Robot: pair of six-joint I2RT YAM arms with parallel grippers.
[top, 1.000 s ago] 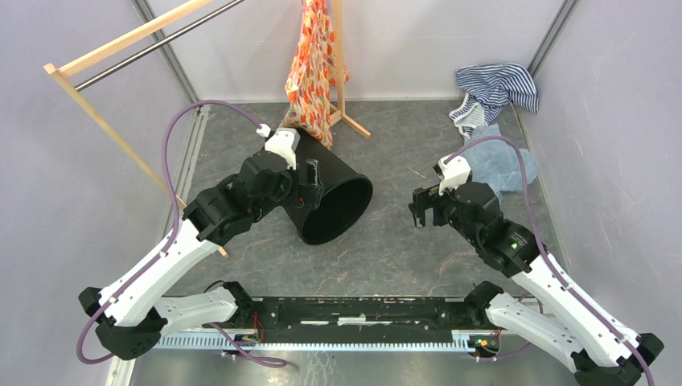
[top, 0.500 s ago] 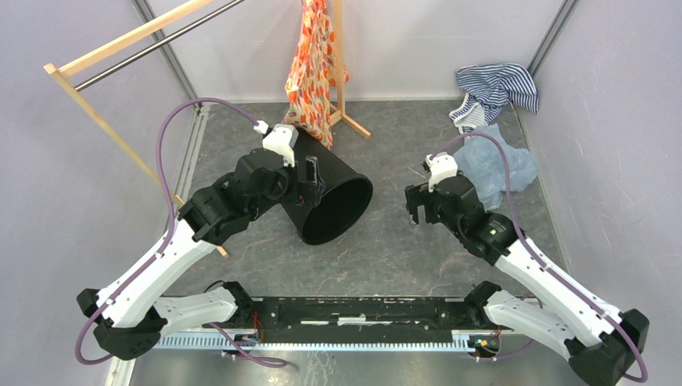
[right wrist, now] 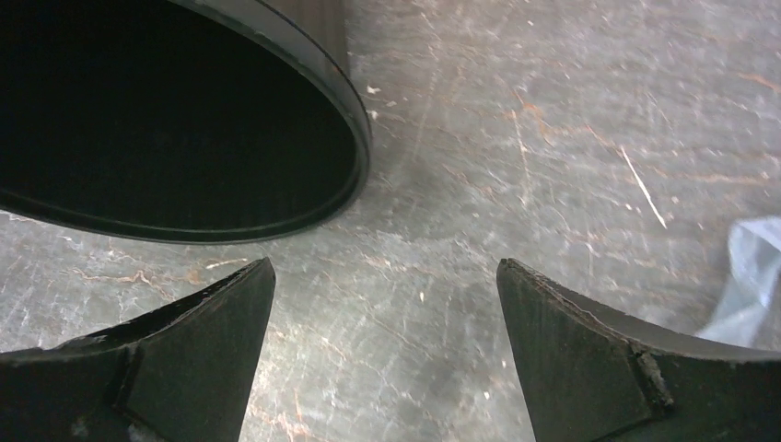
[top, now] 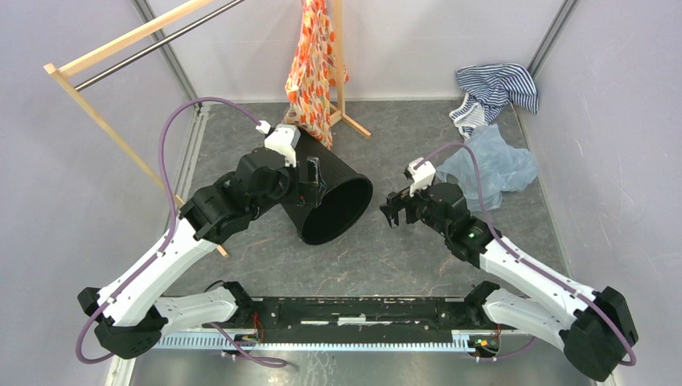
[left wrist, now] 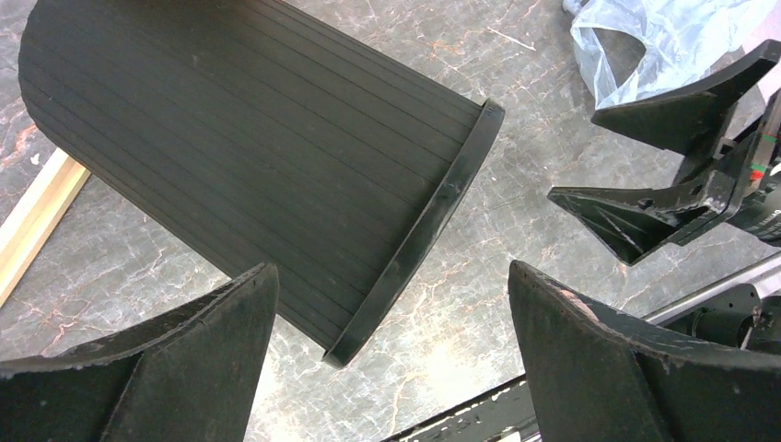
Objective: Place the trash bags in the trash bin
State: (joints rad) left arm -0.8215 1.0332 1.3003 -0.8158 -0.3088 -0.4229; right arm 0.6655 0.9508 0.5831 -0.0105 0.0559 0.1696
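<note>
The black trash bin (top: 334,197) lies on its side in the middle of the table, mouth toward the near right; it shows in the left wrist view (left wrist: 258,147) and its mouth in the right wrist view (right wrist: 166,120). The pale-blue trash bag (top: 490,165) lies crumpled on the table at the right, also in the left wrist view (left wrist: 658,41) and at the edge of the right wrist view (right wrist: 751,276). My left gripper (top: 310,183) is open above the bin's wall (left wrist: 391,272). My right gripper (top: 392,211) is open and empty (right wrist: 385,267), between bin and bag.
An orange floral fabric bag (top: 310,68) hangs on a wooden rack (top: 121,48) at the back. A blue-white striped cloth (top: 495,88) lies at the back right corner. Grey walls enclose the marbled table (top: 386,257).
My right gripper has moved left, away from the trash bag and toward the bin's mouth. The left arm and bin have stayed nearly still.
</note>
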